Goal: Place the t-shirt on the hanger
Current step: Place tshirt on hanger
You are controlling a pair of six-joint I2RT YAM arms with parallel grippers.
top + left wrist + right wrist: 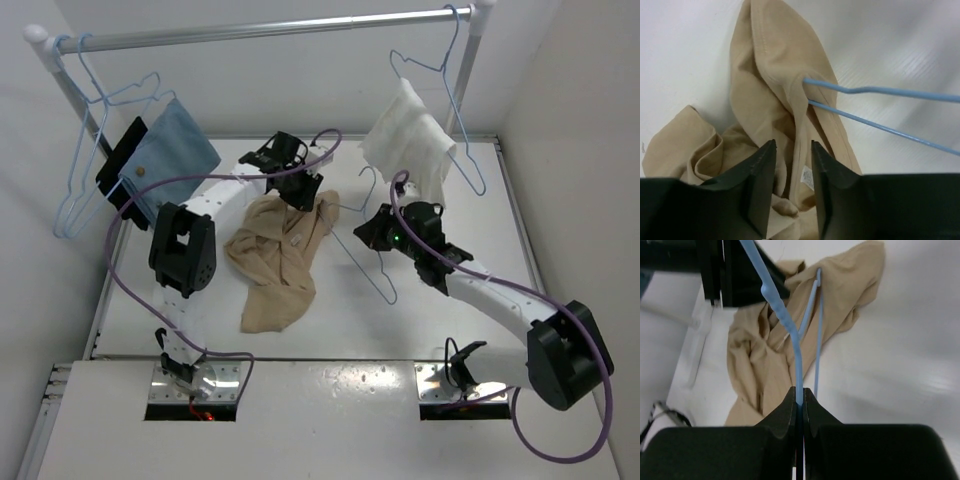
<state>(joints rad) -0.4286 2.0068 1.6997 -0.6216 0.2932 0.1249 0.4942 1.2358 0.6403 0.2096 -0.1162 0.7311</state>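
Observation:
The tan t-shirt lies crumpled on the white table. One end of the pale-blue wire hanger is tucked into the shirt's upper fold. Two hanger wires run out of the cloth to the right. My right gripper is shut on the hanger wire and holds it over the table, right of the shirt. My left gripper hovers at the shirt's top edge. Its jaws stand apart, with cloth and a small white label showing in the gap beyond them.
A clothes rail crosses the back. A blue denim-like cloth and spare hangers hang at its left. A white cloth hangs on another hanger at the right. Walls close off both sides of the table.

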